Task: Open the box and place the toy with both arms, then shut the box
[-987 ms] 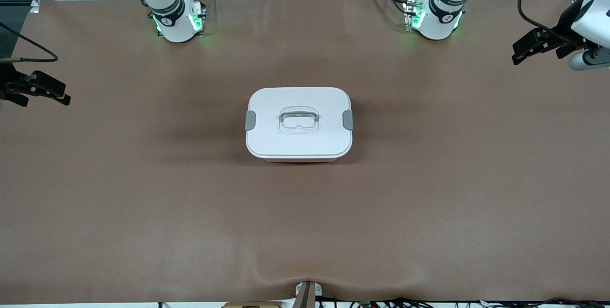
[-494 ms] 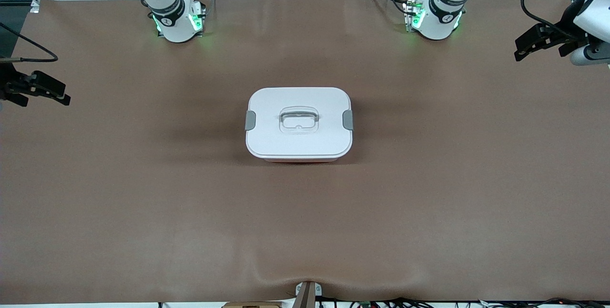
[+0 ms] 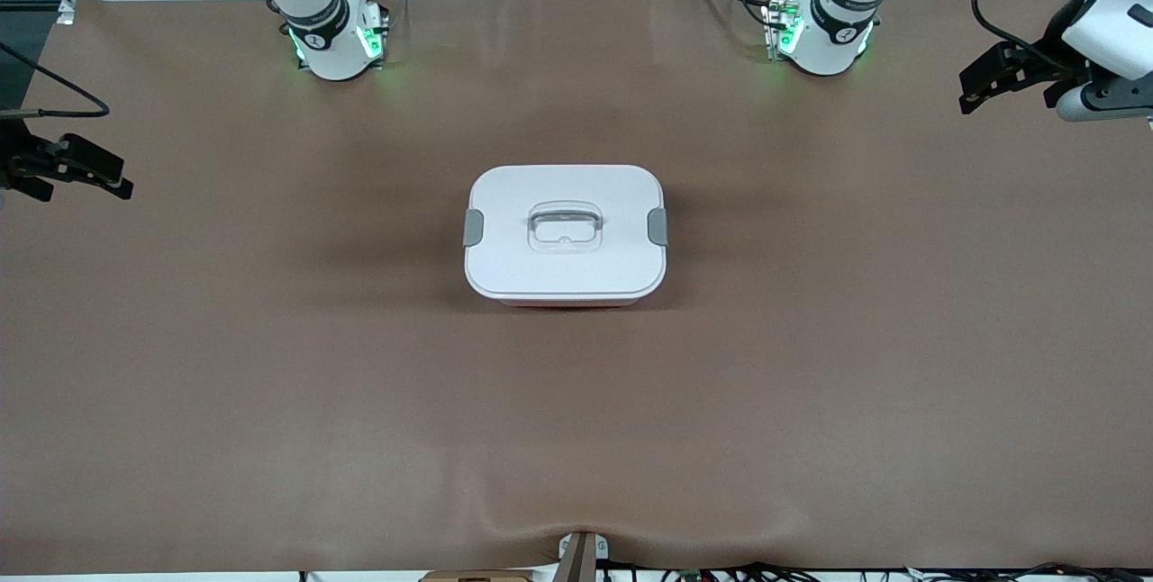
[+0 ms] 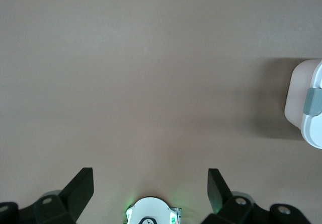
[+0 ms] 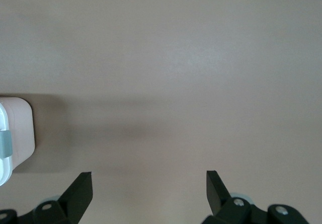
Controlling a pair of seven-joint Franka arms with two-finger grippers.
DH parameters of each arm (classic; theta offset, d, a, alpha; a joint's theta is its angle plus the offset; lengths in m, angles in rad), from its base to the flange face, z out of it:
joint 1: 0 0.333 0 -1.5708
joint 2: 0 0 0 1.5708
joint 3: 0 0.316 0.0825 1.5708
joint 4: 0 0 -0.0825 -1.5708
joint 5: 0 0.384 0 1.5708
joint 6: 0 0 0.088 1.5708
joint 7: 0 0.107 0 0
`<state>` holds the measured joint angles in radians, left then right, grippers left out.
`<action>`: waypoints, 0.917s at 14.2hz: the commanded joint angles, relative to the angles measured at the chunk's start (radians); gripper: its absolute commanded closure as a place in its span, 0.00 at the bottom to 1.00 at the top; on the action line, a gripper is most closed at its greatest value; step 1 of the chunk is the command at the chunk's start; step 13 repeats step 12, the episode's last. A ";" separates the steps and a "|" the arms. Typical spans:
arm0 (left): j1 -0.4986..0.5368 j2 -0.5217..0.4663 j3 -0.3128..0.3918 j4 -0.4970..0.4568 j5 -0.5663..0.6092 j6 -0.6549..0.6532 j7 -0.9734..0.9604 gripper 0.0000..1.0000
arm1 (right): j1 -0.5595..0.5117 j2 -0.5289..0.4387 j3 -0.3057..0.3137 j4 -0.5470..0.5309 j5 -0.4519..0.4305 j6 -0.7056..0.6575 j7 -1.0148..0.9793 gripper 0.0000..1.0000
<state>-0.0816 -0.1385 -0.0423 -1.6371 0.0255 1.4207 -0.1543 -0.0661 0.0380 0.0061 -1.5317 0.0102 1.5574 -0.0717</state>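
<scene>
No legible text or labels.

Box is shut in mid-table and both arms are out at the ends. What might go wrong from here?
1. The lid is held by a grey clip at each end; lifting before both are freed would likely drag the whole box.
2. No toy shows in any view, so the placing step may stall.
3. Left pincer and right pincer, both open, must converge on one small box and might collide.

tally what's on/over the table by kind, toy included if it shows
Box, lid on: 1
Grey side clips: 2
Grippers: 2, the left gripper over its end of the table, the right gripper over the other end, both open and empty
Toy: 0 in view
Total: 5
</scene>
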 commanded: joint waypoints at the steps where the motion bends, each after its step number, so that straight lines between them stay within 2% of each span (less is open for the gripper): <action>1: 0.002 0.010 -0.001 0.043 0.004 0.003 0.016 0.00 | 0.006 -0.003 -0.003 0.005 -0.016 0.000 -0.003 0.00; 13: 0.003 0.010 -0.001 0.045 0.004 -0.002 0.016 0.00 | 0.017 -0.003 -0.003 0.005 -0.018 0.001 0.004 0.00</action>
